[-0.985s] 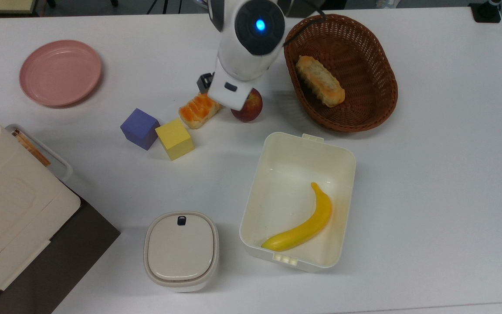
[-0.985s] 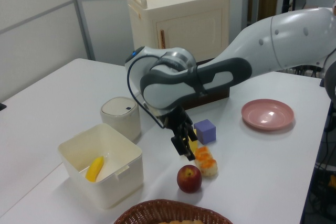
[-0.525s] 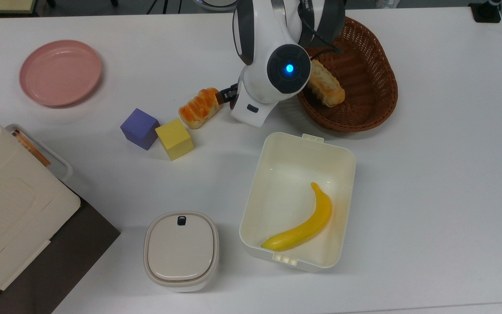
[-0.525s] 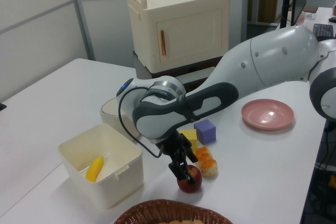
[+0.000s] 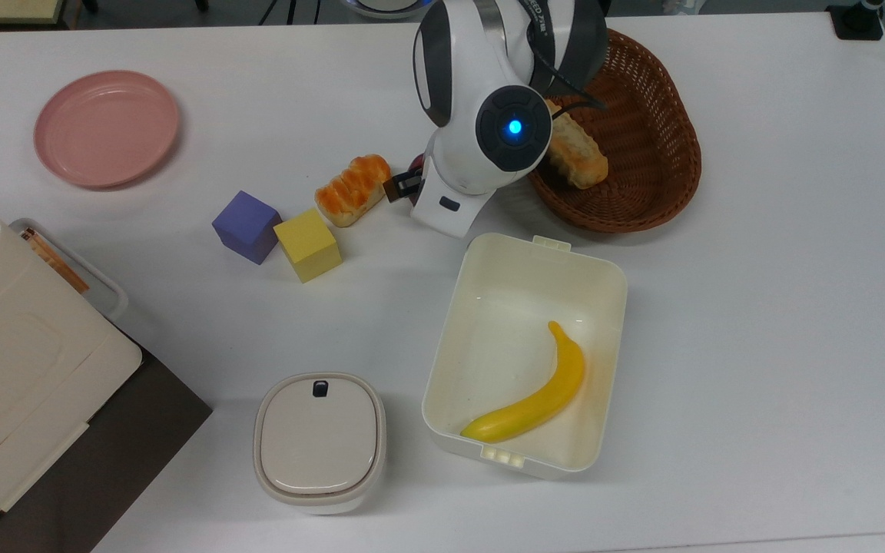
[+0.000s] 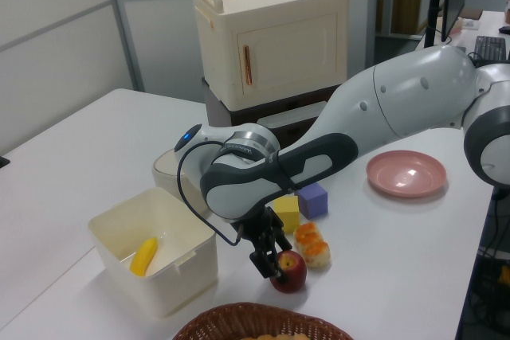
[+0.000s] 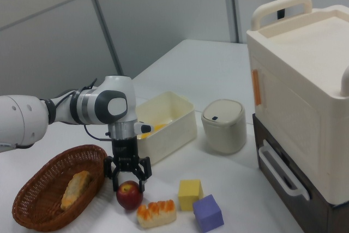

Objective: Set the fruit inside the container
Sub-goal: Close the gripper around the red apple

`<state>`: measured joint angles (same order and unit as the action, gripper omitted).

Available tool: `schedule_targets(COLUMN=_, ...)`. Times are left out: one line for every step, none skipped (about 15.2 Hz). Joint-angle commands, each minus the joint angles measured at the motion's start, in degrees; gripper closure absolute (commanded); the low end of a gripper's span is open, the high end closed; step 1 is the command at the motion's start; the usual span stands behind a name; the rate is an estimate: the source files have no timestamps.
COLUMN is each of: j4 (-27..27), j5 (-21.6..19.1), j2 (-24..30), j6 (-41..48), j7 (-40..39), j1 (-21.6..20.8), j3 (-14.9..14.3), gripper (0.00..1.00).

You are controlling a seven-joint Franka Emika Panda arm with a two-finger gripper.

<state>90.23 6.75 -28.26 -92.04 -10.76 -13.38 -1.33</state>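
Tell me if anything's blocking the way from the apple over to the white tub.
Nothing visible does. The apple sits under the open gripper, with bare table up to the tub. The banana lies inside along the far end, leaving open floor nearer the apple.

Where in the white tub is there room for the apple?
The tub has bare floor at its end nearest the basket; the banana fills the other end. It's crowded around the apple, with the pincer, orange roll and blocks.
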Motion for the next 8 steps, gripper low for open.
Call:
schedule_targets(j4=-0.4, j5=1.2, j2=1.1, j6=0.1, j7=1.0, j1=-0.5, j3=-0.5, gripper=0.6)
schedule_targets(j4=-0.7, j5=1.2, j2=2.1, j6=0.9, j7=1.1, j1=-0.3, j3=-0.9, gripper=0.61)
schedule_targets(j4=-0.8, j5=1.1, j2=2.7, j6=1.1, j7=1.2, j1=-0.2, j3=-1.1, gripper=0.61)
schedule_targets(j4=-1.9, j5=0.9, j2=3.4, j6=1.2, j7=1.2, j1=0.1, j3=-1.1, gripper=0.61)
schedule_targets(j4=-2.9, j5=0.5, j2=4.0, j6=1.2, j7=1.2, j1=0.5, j3=-1.2, gripper=0.61)
schedule_targets(j4=-4.4, j5=-0.2, j2=5.7, j6=1.2, j7=1.3, j1=1.5, j3=-1.2, gripper=0.6)
schedule_targets(j4=-5.3, j5=-0.8, j2=6.6, j6=1.1, j7=1.8, j1=2.1, j3=-1.3, gripper=0.61)
schedule_targets(j4=-6.5, j5=-2.1, j2=7.5, j6=0.7, j7=3.1, j1=2.7, j3=-1.3, gripper=0.6)
